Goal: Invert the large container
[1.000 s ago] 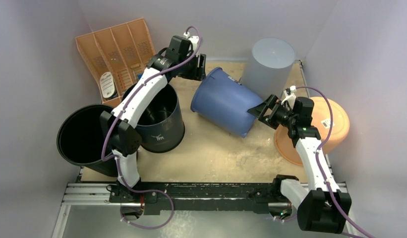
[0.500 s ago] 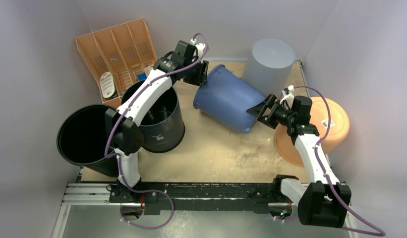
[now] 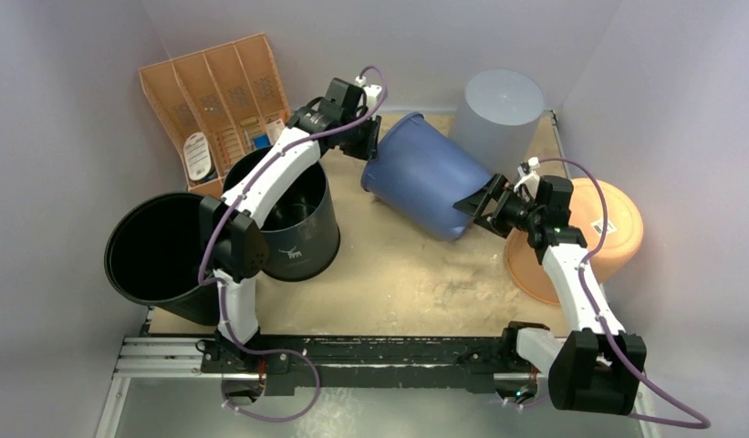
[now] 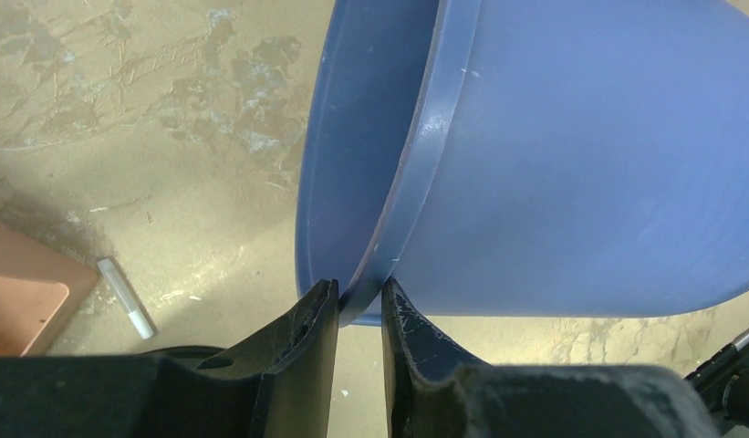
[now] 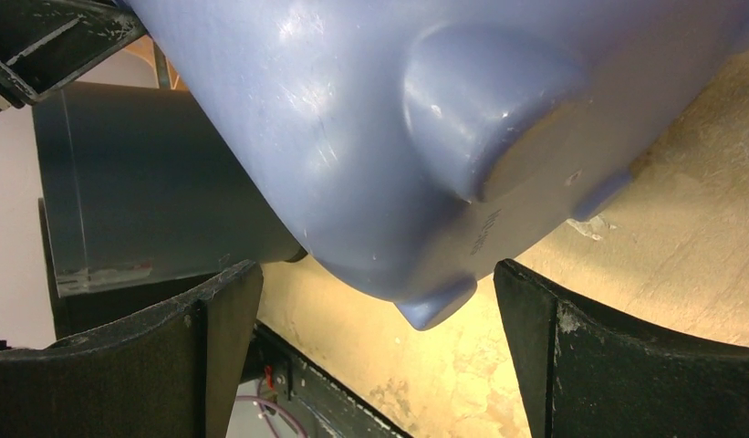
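The table (image 3: 398, 274) is crowded, and that decides how the flip should go. The container (image 3: 423, 178), a blue bucket, is tilted on its side near the middle rear, with its mouth toward the left rear and its base toward the right. A grey tub (image 3: 498, 109) stands just behind it, a dark bin (image 3: 293, 219) is close on its left, and an orange bowl (image 3: 589, 237) lies beyond its base, so the only open ground is in front, toward the arms. I judge the turn about half done: the mouth has yet to face down. The right gripper (image 5: 375, 274) is spread wide, with one finger on either side of the base. Whether either finger actually presses on the plastic I cannot tell from its wrist view. It should work as a pusher, lifting the base up and over in a slow arc. The left gripper (image 4: 359, 292) is clamped on the rim (image 4: 423, 164), with one finger inside the wall and one outside. That thin lip is the likely slipping point, so the pinch should stay firm and the wrist should roll with the container, not drag it. The rim is best lowered toward the bare patch in front while the base rises, clear of the tub, and let go only once the mouth sits flat.
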Robot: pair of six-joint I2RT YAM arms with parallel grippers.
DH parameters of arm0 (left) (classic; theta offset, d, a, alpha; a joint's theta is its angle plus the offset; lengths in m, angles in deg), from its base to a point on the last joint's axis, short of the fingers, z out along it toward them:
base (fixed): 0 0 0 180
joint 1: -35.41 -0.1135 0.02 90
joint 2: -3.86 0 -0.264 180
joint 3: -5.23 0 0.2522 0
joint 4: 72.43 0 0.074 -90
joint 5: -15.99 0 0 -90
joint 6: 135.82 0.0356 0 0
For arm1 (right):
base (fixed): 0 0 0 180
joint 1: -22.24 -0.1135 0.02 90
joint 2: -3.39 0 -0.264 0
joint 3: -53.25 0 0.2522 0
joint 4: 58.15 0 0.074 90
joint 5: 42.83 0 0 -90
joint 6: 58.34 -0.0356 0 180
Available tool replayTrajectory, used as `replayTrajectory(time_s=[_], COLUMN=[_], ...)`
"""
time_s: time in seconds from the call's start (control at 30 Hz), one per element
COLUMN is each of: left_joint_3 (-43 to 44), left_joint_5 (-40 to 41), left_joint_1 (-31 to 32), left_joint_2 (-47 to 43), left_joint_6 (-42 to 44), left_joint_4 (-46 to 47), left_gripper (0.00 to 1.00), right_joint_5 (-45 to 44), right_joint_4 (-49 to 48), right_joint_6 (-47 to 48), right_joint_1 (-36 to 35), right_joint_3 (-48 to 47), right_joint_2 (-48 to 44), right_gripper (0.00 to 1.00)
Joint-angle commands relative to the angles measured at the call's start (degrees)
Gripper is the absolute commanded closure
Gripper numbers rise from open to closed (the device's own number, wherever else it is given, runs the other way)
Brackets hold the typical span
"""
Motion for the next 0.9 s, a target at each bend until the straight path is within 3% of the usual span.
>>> replayTrajectory(time_s=[0.0, 0.13, 0.2, 0.27, 0.5, 0.87], left_joint_3=[1.73, 1.44, 1.56, 1.33, -0.48, -2.05], left_joint_5=[-1.07, -1.62, -1.37, -1.44, -0.4, 0.92], left_joint_1=[0.21, 0.19, 0.18, 0.19, 0.16, 0.13], left_joint_2=[1.43, 1.38, 1.38, 1.44, 0.84, -1.07], left_joint_6=[1.29, 1.25, 1.29, 1.59, 1.81, 2.3], left_joint_4=[2.03, 3.03, 3.29, 3.14, 3.63, 3.87], left_gripper=[0.78, 0.72, 0.62, 0.61, 1.0, 1.0], right_joint_5=[-0.22, -1.11, -1.28, -0.75, -8.56, -17.25], right_joint_4=[1.7, 1.99, 1.93, 1.13, 0.52, 0.17], right_joint_6=[2.69, 2.67, 2.24, 1.02, -4.38, -6.94], right_joint_1=[0.18, 0.25, 0.2, 0.22, 0.3, 0.38], right_joint_3=[-4.61, -5.15, -4.92, -4.65, -5.41, -7.04], right_joint_2=[0.71, 1.04, 0.81, 0.35, -3.31, -2.02], right_gripper=[0.0, 0.0, 0.0, 0.0, 0.0, 0.0])
